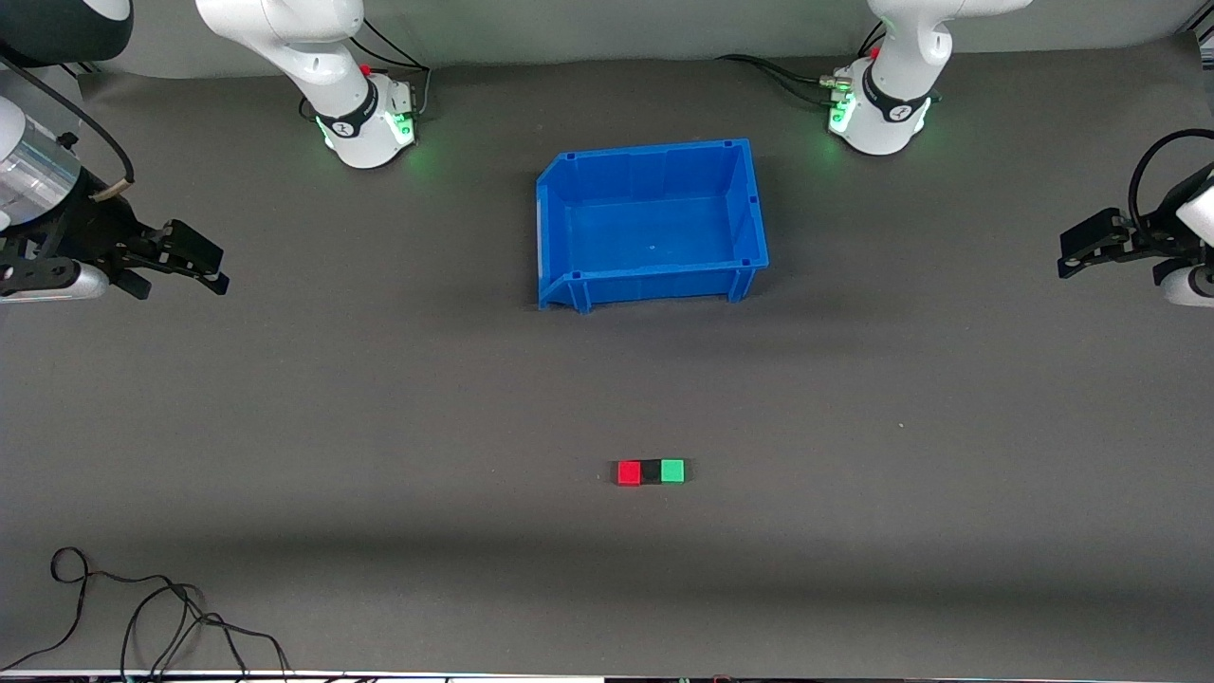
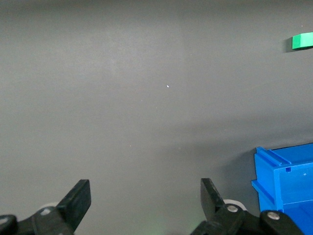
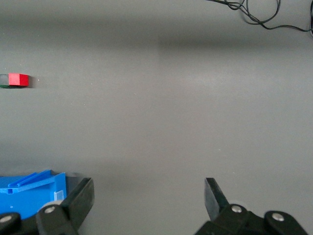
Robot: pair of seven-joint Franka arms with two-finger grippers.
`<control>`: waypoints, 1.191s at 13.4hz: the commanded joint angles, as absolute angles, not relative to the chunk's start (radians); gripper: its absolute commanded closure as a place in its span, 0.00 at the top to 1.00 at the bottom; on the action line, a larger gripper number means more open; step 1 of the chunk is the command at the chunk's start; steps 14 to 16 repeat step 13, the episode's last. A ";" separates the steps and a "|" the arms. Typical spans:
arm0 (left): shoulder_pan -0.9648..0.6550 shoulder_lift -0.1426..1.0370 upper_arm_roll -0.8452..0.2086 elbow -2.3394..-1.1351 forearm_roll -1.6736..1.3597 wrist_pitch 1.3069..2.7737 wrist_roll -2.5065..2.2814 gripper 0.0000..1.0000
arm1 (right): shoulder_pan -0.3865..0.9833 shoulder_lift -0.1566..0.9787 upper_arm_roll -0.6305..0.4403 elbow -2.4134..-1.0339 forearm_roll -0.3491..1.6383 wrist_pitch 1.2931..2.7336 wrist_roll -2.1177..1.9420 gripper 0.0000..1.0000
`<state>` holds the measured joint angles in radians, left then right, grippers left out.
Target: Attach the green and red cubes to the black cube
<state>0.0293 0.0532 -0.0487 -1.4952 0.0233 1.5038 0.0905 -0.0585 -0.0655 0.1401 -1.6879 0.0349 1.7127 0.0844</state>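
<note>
Black cube (image 1: 651, 471) sits on the table between red cube (image 1: 629, 472) at its 9 o'clock and green cube (image 1: 672, 470) at 3, all touching. Likely light, rigid; pinch across flat faces. Blue bin (image 1: 654, 223) at 12 o'clock, empty. Left gripper (image 1: 1081, 254) and right gripper (image 1: 204, 266) wait, jaws spread, at the table ends.

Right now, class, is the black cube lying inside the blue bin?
No: the black cube sits on the table between the red cube and green cube, nearer the front camera than the blue bin.
</note>
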 commanded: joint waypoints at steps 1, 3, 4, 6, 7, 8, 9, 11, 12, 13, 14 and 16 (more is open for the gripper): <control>0.031 0.067 -0.049 -1.473 0.032 1.486 0.064 1.00 | -0.078 -0.074 0.153 -1.680 0.006 1.715 0.067 1.00; 0.035 0.066 -0.049 -1.471 0.035 1.494 0.048 1.00 | -0.075 -0.075 0.153 -1.686 0.008 1.717 0.067 1.00; 0.041 0.066 -0.049 -1.470 0.035 1.496 0.048 1.00 | -0.072 -0.081 0.153 -1.690 0.008 1.715 0.067 1.00; 0.043 0.067 -0.049 -1.473 0.040 1.490 0.048 1.00 | -0.071 -0.084 0.155 -1.707 0.008 1.710 0.066 1.00; 0.041 0.067 -0.049 -1.473 0.040 1.483 0.048 1.00 | -0.072 -0.086 0.155 -1.709 0.008 1.709 0.066 1.00; 0.041 0.066 -0.049 -1.473 0.040 1.485 0.048 1.00 | -0.072 -0.086 0.155 -1.709 0.008 1.706 0.066 1.00; 0.043 0.067 -0.049 -1.473 0.040 1.486 0.048 1.00 | -0.072 -0.086 0.155 -1.709 0.008 1.706 0.067 1.00; 0.043 0.072 -0.049 -1.474 0.041 1.489 0.051 1.00 | -0.072 -0.086 0.156 -1.707 0.008 1.706 0.067 1.00; 0.043 0.072 -0.049 -1.473 0.041 1.491 0.048 1.00 | -0.072 -0.086 0.156 -1.707 0.008 1.706 0.067 1.00; 0.043 0.072 -0.049 -1.473 0.041 1.494 0.048 1.00 | -0.072 -0.086 0.158 -1.707 0.008 1.706 0.066 1.00; 0.043 0.072 -0.049 -1.473 0.041 1.494 0.048 1.00 | -0.072 -0.086 0.158 -1.707 0.008 1.706 0.066 1.00; 0.043 0.072 -0.049 -1.473 0.041 1.494 0.048 1.00 | -0.072 -0.086 0.158 -1.707 0.008 1.706 0.066 1.00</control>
